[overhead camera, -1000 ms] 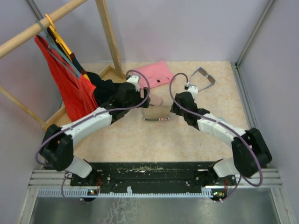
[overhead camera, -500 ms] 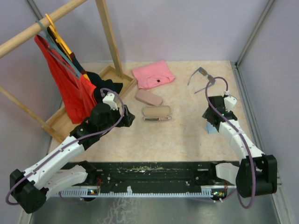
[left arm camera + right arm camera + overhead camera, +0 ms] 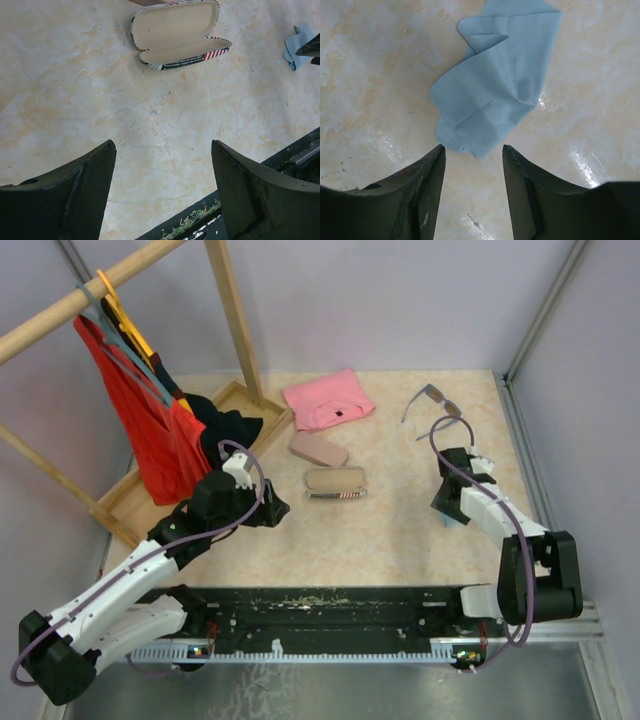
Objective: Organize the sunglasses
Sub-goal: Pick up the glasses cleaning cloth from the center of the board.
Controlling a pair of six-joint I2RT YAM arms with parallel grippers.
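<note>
One pair of sunglasses [image 3: 434,400], grey-blue with dark lenses, lies unfolded at the back right of the table. My right gripper [image 3: 447,502] hangs open near the right side, well in front of them. Its fingertips [image 3: 439,150] stand just short of a crumpled light blue cloth [image 3: 495,80], with nothing between them. My left gripper [image 3: 275,508] is open and empty over bare table [image 3: 165,125] at the left middle. A flag-patterned case [image 3: 175,32] lies open and empty beyond it, to the right of that gripper in the top view.
A shut pink case [image 3: 318,448] lies behind the open case [image 3: 335,480]. A pink folded garment [image 3: 328,398] is at the back. A wooden rack [image 3: 232,315] with a red garment [image 3: 150,430] fills the left. A black rail [image 3: 330,605] runs along the near edge.
Both arms have drawn back from the far middle. The left gripper came toward the near left. The right gripper left the sunglasses and now hangs over the blue cloth.
</note>
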